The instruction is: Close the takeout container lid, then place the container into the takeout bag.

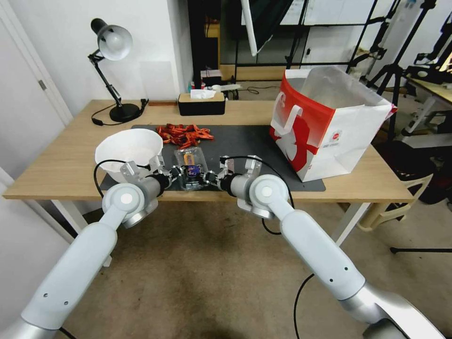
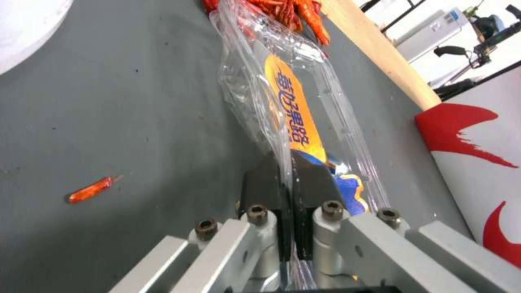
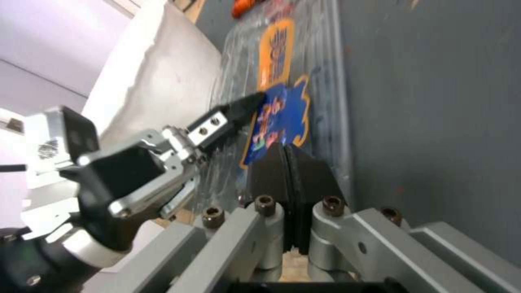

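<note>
Two arms are reaching forward from the robot toward the near edge of the counter point(image 1: 61, 165), one on each side of a single container point(image 1: 190, 168). Left end effector point(image 1: 172, 172) is sitting at the container's left edge; in the left wrist view its two pads point(image 2: 265, 183) are pressing together on a thin clear plastic flap of the container point(image 2: 282, 93). Right end effector point(image 1: 213, 178) is sitting at the container's right edge; in the right wrist view its two pads point(image 3: 315, 179) are shut with nothing seen between them, over the container, by the blue and orange label point(image 3: 274, 118). That view is also showing the left end effector point(image 3: 239, 108) opposite, its tip touching the same label.

Whether the lid is fully down cannot be told. The container is lying on one dark mat point(image 1: 245, 141), just right of one white bowl point(image 1: 128, 148) and in front of one heap of red crayfish point(image 1: 182, 134). One stray red piece point(image 2: 91, 190) is lying on the mat. One bag point(image 1: 325, 127) is standing open on the mat's right end, well apart from the container. One lamp point(image 1: 113, 61) and one tissue box point(image 1: 201, 103) are standing at the back.
</note>
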Tool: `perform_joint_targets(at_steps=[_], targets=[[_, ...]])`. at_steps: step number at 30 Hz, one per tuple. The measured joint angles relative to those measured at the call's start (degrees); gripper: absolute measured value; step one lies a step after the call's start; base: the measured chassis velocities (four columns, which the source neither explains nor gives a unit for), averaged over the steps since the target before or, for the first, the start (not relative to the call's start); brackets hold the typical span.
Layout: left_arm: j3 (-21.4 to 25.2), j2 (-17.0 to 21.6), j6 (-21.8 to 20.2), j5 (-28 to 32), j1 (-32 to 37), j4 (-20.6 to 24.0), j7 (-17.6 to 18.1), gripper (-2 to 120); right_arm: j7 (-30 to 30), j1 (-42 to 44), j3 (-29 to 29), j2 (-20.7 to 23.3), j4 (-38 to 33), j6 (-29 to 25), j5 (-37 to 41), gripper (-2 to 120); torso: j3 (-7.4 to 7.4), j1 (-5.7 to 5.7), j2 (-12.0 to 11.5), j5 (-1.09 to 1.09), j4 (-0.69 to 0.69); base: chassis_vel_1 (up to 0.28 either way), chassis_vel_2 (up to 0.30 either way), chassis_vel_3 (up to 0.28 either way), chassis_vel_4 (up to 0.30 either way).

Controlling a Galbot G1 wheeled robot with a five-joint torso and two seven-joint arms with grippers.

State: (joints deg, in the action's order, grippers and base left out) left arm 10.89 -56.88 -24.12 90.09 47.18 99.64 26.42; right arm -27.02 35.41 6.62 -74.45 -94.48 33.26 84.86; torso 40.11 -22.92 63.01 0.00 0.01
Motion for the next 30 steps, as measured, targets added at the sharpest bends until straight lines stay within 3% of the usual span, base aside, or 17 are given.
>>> perform_joint_targets(at_steps=[9, 10, 12, 13, 15, 16, 19, 25, 30], targets=[[0.19, -0.23, 0.32, -0.01, 0.35, -0.03, -0.18, 0, 0.02, 2.37, -2.96, 4.52, -7.08, -0.04, -1.57, 0, 0.0, 0.0, 0.01, 0.01, -0.01, 0.0, 0.0, 0.0, 0.0], [0.11, -0.39, 0.35, -0.03, 0.32, -0.07, -0.2, 0, 1.01, 3.65, -3.7, 5.73, -9.11, -0.55, -4.64, 0, 0.0, 0.0, 0.01, 0.01, 0.01, 0.0, 0.0, 0.0, 0.0], [-0.12, -0.59, 0.5, -0.04, 0.2, 0.19, -0.15, 0, 7.66, 9.47, -5.84, 9.7, -14.64, -4.21, -23.67, 0, 0.0, 0.0, 0.01, 0.01, -0.02, 0.0, 0.0, 0.0, 0.0], [-0.12, -0.59, 0.5, -0.04, 0.2, 0.19, -0.15, 0, 7.66, 9.47, -5.84, 9.7, -14.64, -4.21, -23.67, 0, 0.0, 0.0, 0.01, 0.01, -0.02, 0.0, 0.0, 0.0, 0.0], [-0.12, -0.52, 0.56, -0.01, 0.19, 0.51, -0.14, 0, 11.3, 15.7, -8.26, 12.48, -18.35, -7.89, -35.18, 2, 0.0, 0.0, 0.01, 0.01, -0.03, 0.0, 0.0, 0.0, 0.0], [-0.12, -0.52, 0.56, -0.01, 0.19, 0.51, -0.14, 0, 11.3, 15.7, -8.26, 12.48, -18.35, -7.89, -35.18, 2, 0.0, 0.0, 0.01, 0.01, -0.03, 0.0, 0.0, 0.0, 0.0], [-0.29, -0.37, 0.76, 0.25, 0.18, 0.65, -0.16, 0, 12.39, 23.04, -10.96, 14.78, -22.36, -12.32, -43.52, 17, 0.0, 0.0, 0.02, 0.01, -0.02, 0.0, 0.0, 0.0, 0.0], [0.22, -0.41, 1.0, 0.54, 0.55, 1.86, -0.18, 0, 12.98, 30.87, -12.84, 14.58, -25.07, -19.16, -53.3, 36, -0.01, 0.0, 0.02, -0.01, -0.07, 0.0, 0.0, 0.0, 0.0], [3.23, 0.69, 1.87, 0.57, 3.69, 4.86, -0.14, 0, 12.61, 35.04, -12.1, 13.12, -25.28, -24.57, -58.37, 56, -0.01, 0.0, 0.02, -0.01, 0.05, 0.0, 0.0, 0.0, 0.0]])
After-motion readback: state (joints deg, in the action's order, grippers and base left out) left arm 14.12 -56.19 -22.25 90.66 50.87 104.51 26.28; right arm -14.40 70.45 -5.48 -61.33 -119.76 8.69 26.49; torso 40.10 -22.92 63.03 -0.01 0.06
